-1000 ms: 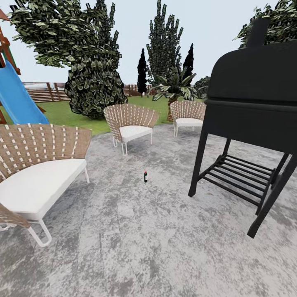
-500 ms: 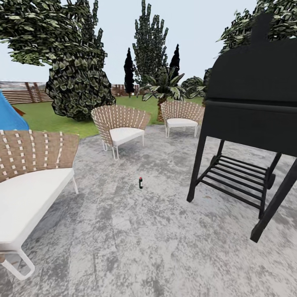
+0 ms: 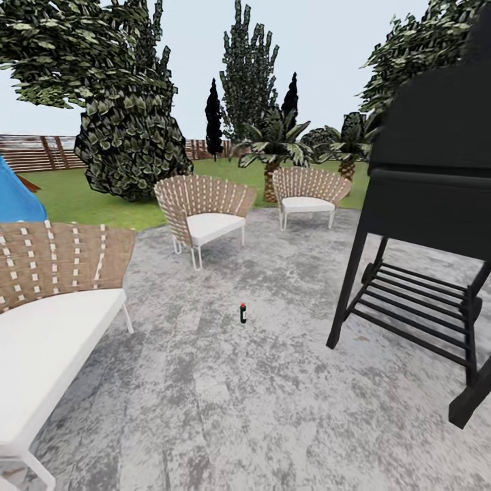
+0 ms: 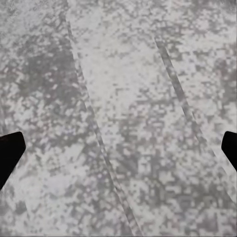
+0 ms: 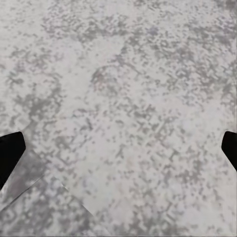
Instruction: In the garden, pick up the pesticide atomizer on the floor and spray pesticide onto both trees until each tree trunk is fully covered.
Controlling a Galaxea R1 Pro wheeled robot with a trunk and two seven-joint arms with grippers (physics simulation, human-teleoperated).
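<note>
While edging forward over grey paving (image 3: pixel 225 402): small bottle (image 3: pixel 243 313), probably the sprayer, upright ahead between chair (image 3: pixel 204 208) and black grill (image 3: pixel 429 204); both pincers (image 4: pixel 118 148) (image 5: pixel 118 148) spread, empty, well short.

Mottled grey paving (image 5: pixel 123 98) lies below the right gripper (image 5: pixel 118 148); its dark fingertips (image 5: pixel 10 153) sit at 9 and 3 o'clock, wide apart, holding nothing.
</note>
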